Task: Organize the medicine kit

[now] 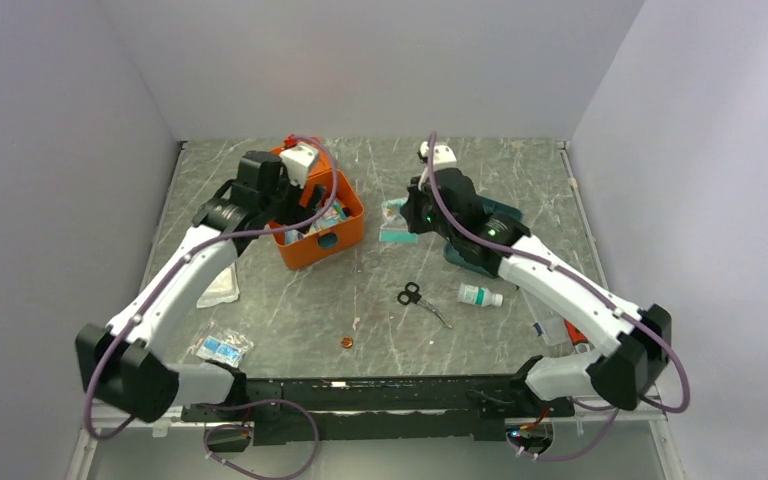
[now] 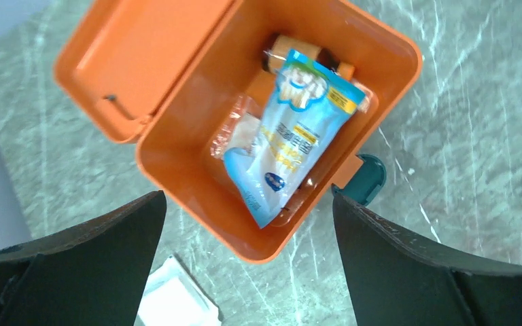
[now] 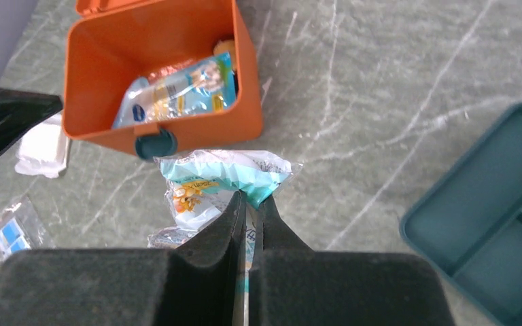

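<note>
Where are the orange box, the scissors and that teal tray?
Orange box [image 1: 305,250], top view, on its latch-side wall.
Scissors [image 1: 409,294], top view, on the black handles.
Teal tray [image 3: 489,183], right wrist view, on a compartment floor.

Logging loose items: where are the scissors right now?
In the top view, the scissors lie near the middle, just left of the small bottle and toward the near edge from the medicine kit.
</note>
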Robot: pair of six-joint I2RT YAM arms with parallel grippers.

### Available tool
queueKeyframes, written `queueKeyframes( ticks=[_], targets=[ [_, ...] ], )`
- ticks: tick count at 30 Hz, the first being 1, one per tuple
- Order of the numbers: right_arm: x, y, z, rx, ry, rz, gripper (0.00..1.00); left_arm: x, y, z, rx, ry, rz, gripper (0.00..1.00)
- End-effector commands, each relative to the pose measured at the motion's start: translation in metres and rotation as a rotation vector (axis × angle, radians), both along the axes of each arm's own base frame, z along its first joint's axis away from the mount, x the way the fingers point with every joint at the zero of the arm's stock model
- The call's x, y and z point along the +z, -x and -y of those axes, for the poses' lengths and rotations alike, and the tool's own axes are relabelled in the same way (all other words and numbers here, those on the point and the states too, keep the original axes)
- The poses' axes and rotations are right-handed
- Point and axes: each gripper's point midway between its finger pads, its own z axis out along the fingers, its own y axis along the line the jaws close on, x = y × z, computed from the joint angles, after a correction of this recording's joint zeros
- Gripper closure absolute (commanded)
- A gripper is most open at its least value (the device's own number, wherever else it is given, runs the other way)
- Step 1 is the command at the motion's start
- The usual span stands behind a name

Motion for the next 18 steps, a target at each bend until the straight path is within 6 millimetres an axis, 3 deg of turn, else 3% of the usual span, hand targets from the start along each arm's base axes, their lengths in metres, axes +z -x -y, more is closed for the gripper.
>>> queueKeyframes(
  ticks=[1, 7, 12, 18],
  targets=[
    [0.035, -0.03, -0.037, 0.093, -0.056, 0.08, 1.0, 0.045, 0.007, -0.029, 0.186, 0.063, 0.158, 0.01],
    [0.03, -0.06, -0.08, 0.208, -0.043, 0.041, 1.0, 0.051, 0.038, -0.062, 0.318, 0.064, 0.194, 0.01],
    [0.031, -0.079, -0.115, 0.305, -0.032, 0.034, 1.0, 0.03, 0.068, -0.08, 0.427, 0.082, 0.119, 0.01],
    [-0.004, -0.105, -0.147, 0.373, 0.016, -0.012, 1.0, 0.006, 0.097, -0.094, 0.529, 0.135, 0.079, 0.01]
  ],
)
